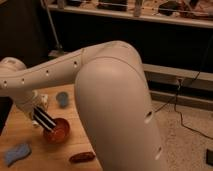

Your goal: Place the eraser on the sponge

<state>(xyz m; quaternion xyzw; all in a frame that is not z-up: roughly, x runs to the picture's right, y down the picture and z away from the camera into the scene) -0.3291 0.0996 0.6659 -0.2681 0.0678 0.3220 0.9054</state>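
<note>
The eraser, a black block with pale stripes, hangs slanted just over the left rim of the red bowl. My gripper sits at its upper left end, under the white forearm, shut on it. The sponge, flat and light blue with a wavy outline, lies on the wooden table near the front left, well below and left of the gripper. My big white arm fills the middle of the camera view and hides the table's right part.
A small rounded grey-blue thing lies behind the bowl. A dark reddish-brown sausage-shaped thing lies at the front beside my arm. A small white object shows next to the forearm. Beyond the table are speckled floor and cables.
</note>
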